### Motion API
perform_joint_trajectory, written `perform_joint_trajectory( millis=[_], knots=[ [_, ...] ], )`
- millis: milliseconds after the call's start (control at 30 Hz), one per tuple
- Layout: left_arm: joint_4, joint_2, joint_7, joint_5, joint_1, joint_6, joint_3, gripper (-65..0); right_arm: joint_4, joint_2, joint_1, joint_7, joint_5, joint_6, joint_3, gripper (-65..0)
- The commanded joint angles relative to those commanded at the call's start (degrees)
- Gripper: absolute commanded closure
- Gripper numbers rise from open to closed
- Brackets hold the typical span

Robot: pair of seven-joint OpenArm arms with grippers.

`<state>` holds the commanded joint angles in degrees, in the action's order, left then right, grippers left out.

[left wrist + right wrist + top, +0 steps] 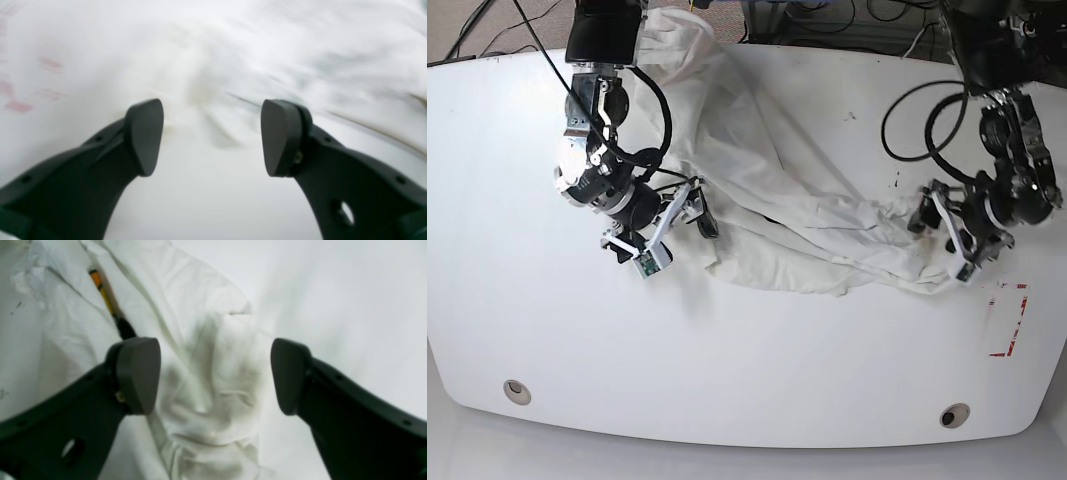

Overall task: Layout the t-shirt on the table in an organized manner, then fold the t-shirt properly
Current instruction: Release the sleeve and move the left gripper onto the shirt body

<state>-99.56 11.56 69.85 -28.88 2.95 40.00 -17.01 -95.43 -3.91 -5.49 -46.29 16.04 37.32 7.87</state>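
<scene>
Overhead, the base view shows a glossy white table (747, 370) with a crumpled off-white t-shirt (777, 180) spread across its middle, and that shirt is the landmark for everything else. At the shirt's left edge sits the right gripper (689, 212), carried by a black arm that comes down from the top of the picture. Its wrist camera shows the right gripper (215, 376) with its two dark pads spread wide apart, nothing between them but a rumpled fold of the t-shirt (206, 380) lying below. A thin strip of orange and black print (106, 303) peeks from a crease above the left pad.

The shirt runs diagonally from the table's far edge down toward the right, bunched and wrinkled, not laid flat.

At the shirt's right end sits the left gripper (937, 232). Its wrist camera is blurred, but the left gripper (211, 136) seems to have its pads held well apart, with white cloth (233, 60) beyond them and bare table beneath. Right of the shirt's right end, a red-outlined tape mark (1012, 320) lies on the table. Below the shirt, near the table's front edge, are two round grey grommet holes (517, 391).
</scene>
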Motion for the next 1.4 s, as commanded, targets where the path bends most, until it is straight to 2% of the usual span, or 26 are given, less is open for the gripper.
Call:
perform_joint_trajectory(
  millis=[167,367,533,633,767,1000,1233,1400],
  knots=[
    [-2.2,-4.7,-0.4,0.2,-4.7,0.0,4.2,-43.3,1.4,-1.0,-0.9,0.0,0.0,0.0,0.0,-49.6],
    [-2.4,-8.6,-0.4,0.2,-6.2,0.0,4.6,-43.3,1.4,-1.1,-0.9,0.0,0.1,0.0,0.0,-49.6],
    [-2.5,-10.5,-1.1,0.2,-6.2,0.0,4.7,-43.3,1.4,-1.1,-0.9,0.0,0.1,0.09,0.0,-49.6],
    [-2.5,-10.2,-5.2,0.3,-6.2,0.0,6.8,-43.3,1.4,-0.8,-0.9,0.0,0.1,0.09,0.0,-49.6],
    [-2.5,-6.9,-9.0,2.5,-5.7,0.0,13.1,-43.3,1.4,-0.8,-0.7,0.0,0.1,0.09,0.0,-49.6],
    [-2.5,-4.7,-12.0,9.5,-2.1,0.0,22.3,-43.3,1.4,-0.9,-0.6,0.0,0.2,0.09,0.0,-49.6],
    [-1.9,-4.8,-12.8,18.8,0.5,0.0,29.0,-43.3,1.4,-0.8,-0.6,0.0,0.4,0.09,0.0,-49.6],
    [1.0,-4.9,-12.7,23.3,2.6,0.0,33.9,-43.3,1.4,-0.8,-0.6,0.0,0.4,0.09,0.0,-49.6]
  ],
)
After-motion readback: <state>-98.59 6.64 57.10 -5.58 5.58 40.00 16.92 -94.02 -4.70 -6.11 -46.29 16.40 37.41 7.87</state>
